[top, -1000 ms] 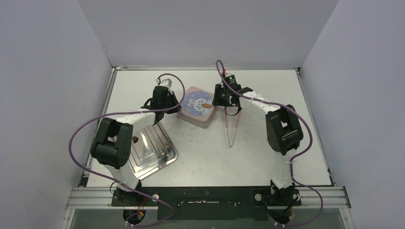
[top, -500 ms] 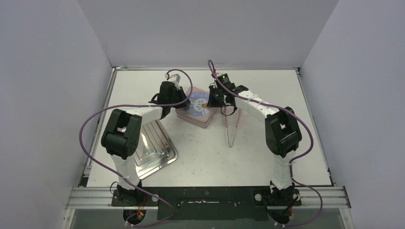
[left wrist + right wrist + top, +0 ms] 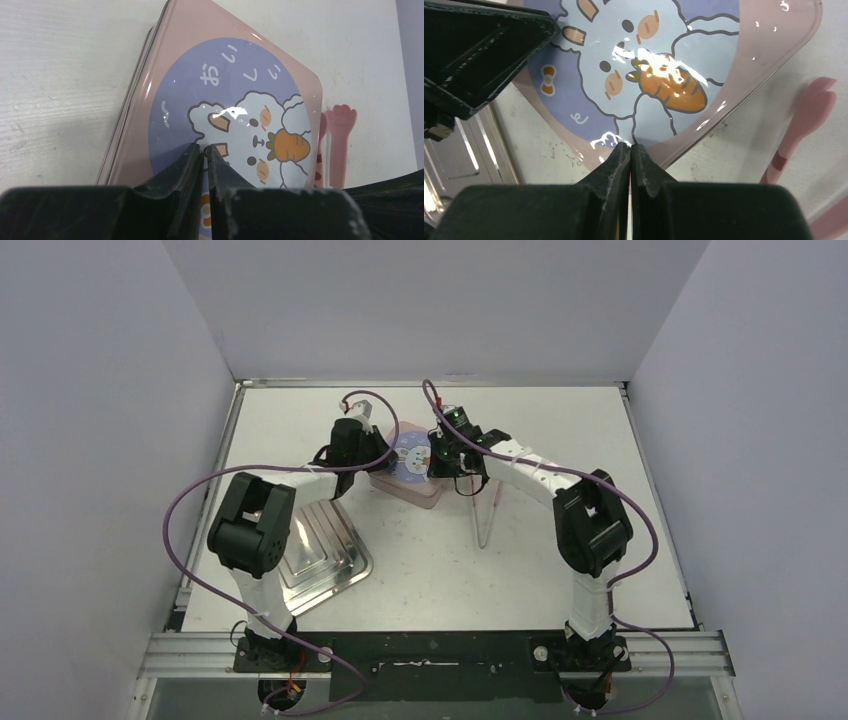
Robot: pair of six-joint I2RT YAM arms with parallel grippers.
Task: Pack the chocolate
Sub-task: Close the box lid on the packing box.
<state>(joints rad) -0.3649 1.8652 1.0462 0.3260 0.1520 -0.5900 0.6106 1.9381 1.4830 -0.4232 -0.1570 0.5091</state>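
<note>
Left claw (image 3: 203, 147): pressed fully together with nothing between the fingers, tips over the rabbit picture on the lid (image 3: 225, 65).
Right claw (image 3: 630, 146): also fully closed and holding nothing, tips at the pink border of the lid, at the edge nearest its camera.
Tin (image 3: 415, 490): pink and square, on the worktop (image 3: 450, 560) between the two arms, with the lid over it and sitting slightly off its lower edge.
Chocolate: no piece can be made out in any view, so its place cannot be told.
Tongs (image 3: 487, 515): pink with paw-shaped tips, lying just right of the tin.
Tray (image 3: 330, 555): silver and stepped, near the left arm.
</note>
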